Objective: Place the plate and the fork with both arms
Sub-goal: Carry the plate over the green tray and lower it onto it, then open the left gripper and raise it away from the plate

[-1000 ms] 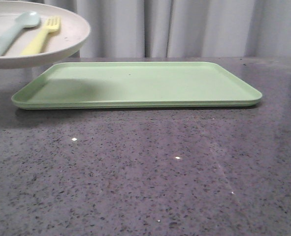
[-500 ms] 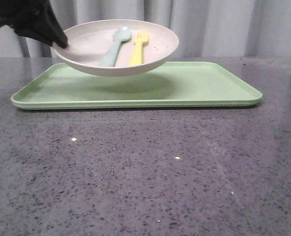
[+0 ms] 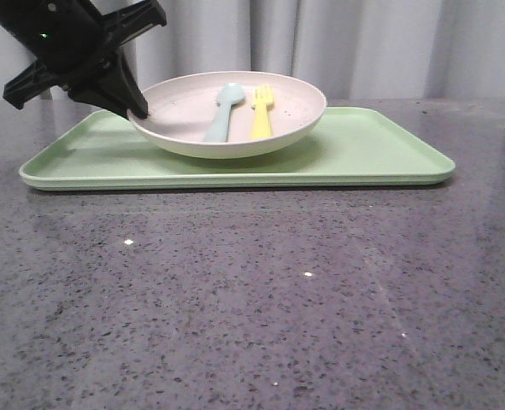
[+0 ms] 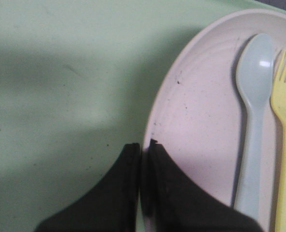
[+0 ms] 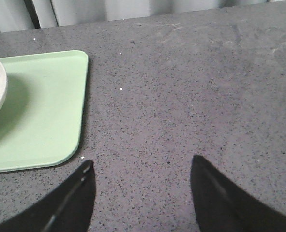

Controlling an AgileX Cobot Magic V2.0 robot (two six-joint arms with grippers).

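I see the plate (image 3: pixel 235 120) down over the left-centre of the green tray (image 3: pixel 380 158); from the front view I can't tell whether its base is fully seated or a hair above. The fork (image 3: pixel 261 113) lies inside the plate, tines pointing away from the camera, just beside the pale blue spoon (image 3: pixel 222 111) on its left, the two roughly parallel and apart. My left gripper (image 3: pixel 137 109) is pinched on the plate's left rim; in the left wrist view its fingers (image 4: pixel 118 193) are pressed together with the rim edge between them. Right gripper (image 5: pixel 140 193) is spread wide over bare grey speckled table (image 3: pixel 252 299), holding nothing, off the tray's corner. Grey curtain (image 3: pixel 389 47) behind.
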